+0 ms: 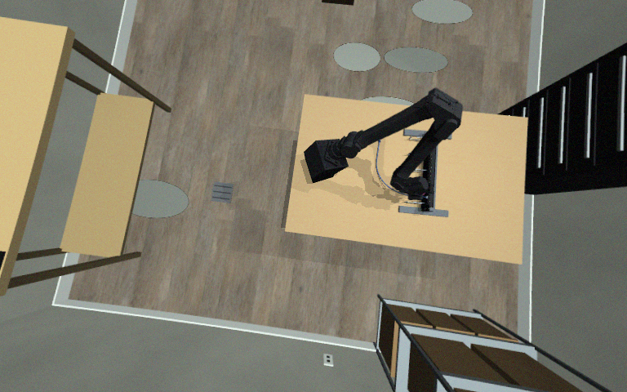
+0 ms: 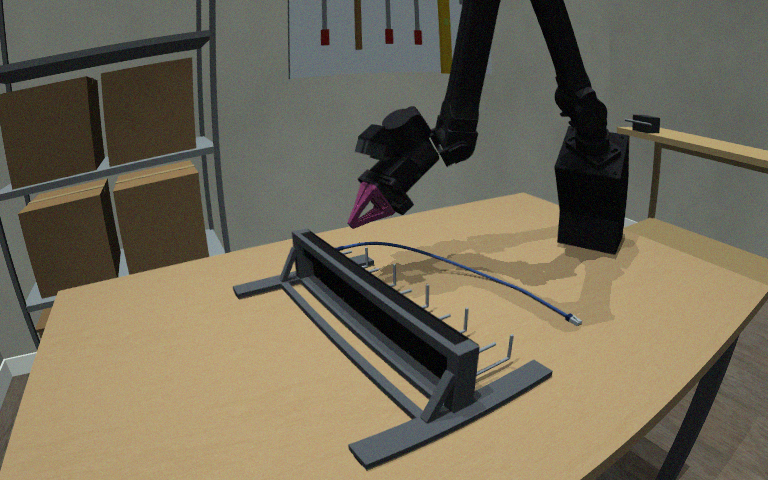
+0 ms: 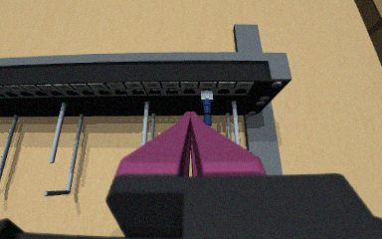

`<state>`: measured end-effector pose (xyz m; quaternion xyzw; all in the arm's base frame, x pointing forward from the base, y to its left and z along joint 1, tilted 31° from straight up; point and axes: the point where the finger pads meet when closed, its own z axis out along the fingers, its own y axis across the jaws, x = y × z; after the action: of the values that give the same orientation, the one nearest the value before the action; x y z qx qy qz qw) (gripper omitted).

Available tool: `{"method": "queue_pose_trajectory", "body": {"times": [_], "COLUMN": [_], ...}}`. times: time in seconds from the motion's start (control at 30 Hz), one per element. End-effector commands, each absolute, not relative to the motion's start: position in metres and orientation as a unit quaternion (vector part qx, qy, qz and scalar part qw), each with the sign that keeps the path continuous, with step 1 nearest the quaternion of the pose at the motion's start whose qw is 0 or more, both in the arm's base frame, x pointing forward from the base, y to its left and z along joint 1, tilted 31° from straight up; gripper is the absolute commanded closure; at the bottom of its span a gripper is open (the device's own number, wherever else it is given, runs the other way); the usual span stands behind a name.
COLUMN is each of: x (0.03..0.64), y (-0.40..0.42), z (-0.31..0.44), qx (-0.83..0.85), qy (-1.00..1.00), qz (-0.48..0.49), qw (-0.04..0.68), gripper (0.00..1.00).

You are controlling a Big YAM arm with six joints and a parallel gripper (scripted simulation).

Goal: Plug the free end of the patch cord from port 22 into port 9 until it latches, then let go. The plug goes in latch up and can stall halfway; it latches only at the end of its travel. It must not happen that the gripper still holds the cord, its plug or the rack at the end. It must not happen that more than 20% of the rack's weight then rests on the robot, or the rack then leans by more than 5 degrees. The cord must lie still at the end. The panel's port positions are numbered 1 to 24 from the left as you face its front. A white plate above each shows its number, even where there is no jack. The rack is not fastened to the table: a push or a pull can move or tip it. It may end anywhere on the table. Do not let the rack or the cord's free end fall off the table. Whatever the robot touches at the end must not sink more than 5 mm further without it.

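The rack [image 1: 439,213] [image 2: 396,441] [image 3: 247,37] stands upright on the table. The blue cord [image 1: 376,162] [image 2: 515,288] arches out from its front. Its fixed plug [image 3: 207,95] sits in a jack near the panel's right end, with two jacks further right. The free plug [image 1: 379,140] [image 2: 574,320] is in front of the rack, toward its left end, at or just above the table. My gripper [image 2: 352,225] [image 3: 190,119] is shut and empty, above and in front of the panel's right end, close to the fixed plug. Port numbers are unreadable; port 9 cannot be made out.
Thin metal cable pins [image 2: 510,346] [image 3: 60,134] stick out along the rack's front, several to the left of the cord's fixed plug and only a pair to its right. The arm's black base [image 1: 321,159] [image 2: 591,203] stands on the table [image 1: 485,184] [image 2: 169,367] beyond the cord. The rack's feet reach out front and back.
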<state>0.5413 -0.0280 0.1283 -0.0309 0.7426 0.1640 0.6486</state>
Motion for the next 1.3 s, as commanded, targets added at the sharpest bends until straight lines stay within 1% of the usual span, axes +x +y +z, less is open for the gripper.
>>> {"method": "queue_pose_trajectory", "body": {"times": [0.0, 0.73, 0.9, 1.07, 1.13, 1.27], "x": [0.543, 0.549, 0.53, 0.494, 0.494, 0.459], "y": [-0.025, -0.028, -0.037, -0.049, -0.049, -0.059], "z": [0.132, 0.146, 0.149, 0.152, 0.152, 0.155], "qx": [-0.039, -0.044, -0.041, -0.041, -0.041, -0.041], "qy": [0.737, 0.726, 0.726, 0.726, 0.726, 0.727], "qz": [0.161, 0.158, 0.153, 0.15, 0.15, 0.149], "qw": [0.655, 0.668, 0.669, 0.67, 0.67, 0.669], "gripper": [1.0, 1.0, 1.0, 1.0, 1.0, 1.0]}}
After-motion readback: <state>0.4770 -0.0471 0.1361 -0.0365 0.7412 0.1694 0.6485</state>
